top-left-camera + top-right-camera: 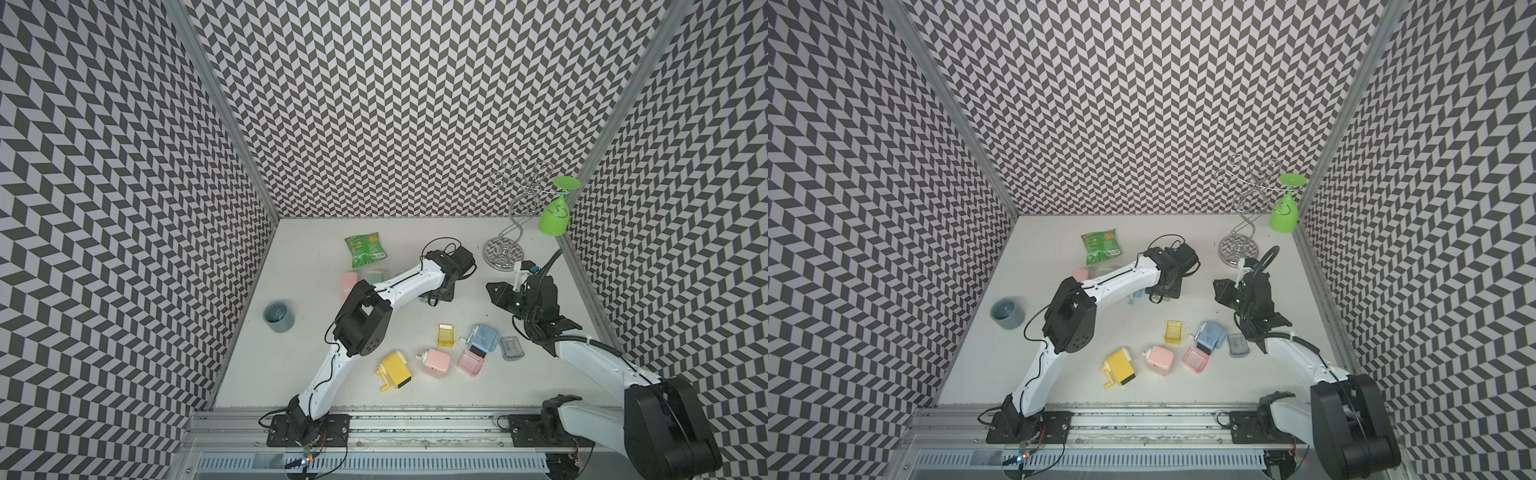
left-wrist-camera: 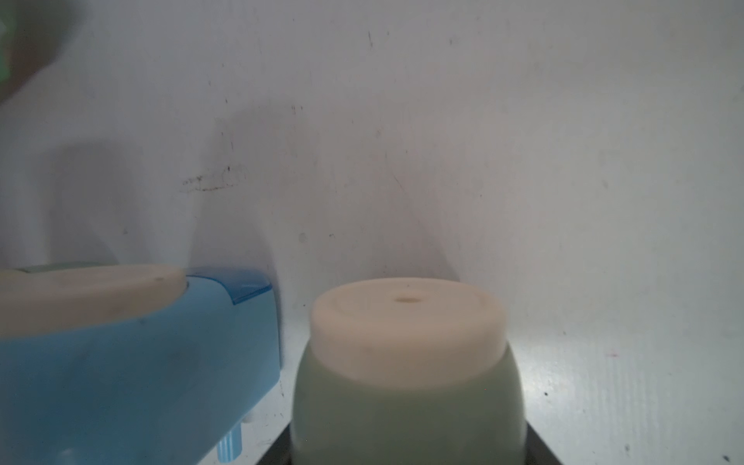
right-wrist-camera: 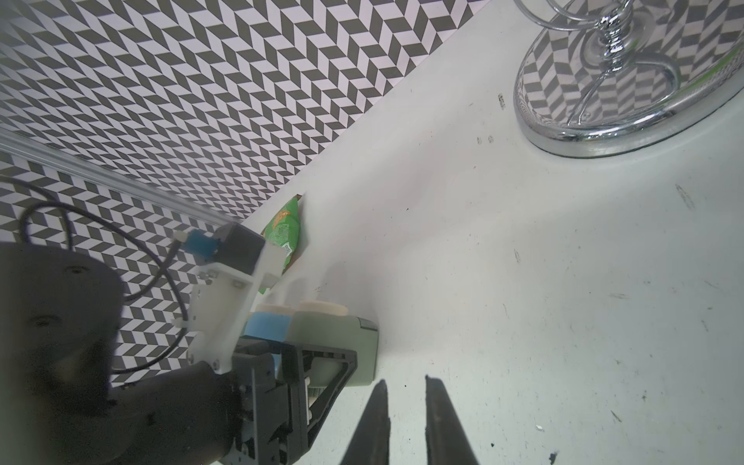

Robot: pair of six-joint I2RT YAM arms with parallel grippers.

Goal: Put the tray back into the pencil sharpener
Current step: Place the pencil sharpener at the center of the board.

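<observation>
The left gripper (image 1: 439,293) is clamping a pale green plastic pencil sharpener (image 2: 406,382) with a cream cap, resting on the white tabletop (image 1: 282,365) just beside a sky-blue plastic sharpener (image 2: 141,362). Nearer the front, three loose trays are lying untouched: a translucent yellow tray (image 1: 446,334), a translucent pink tray (image 1: 471,362) and a clear grey tray (image 1: 511,348). The right gripper (image 3: 406,381) is hovering over bare table, its jaws narrowly parted and gripping nothing.
</observation>
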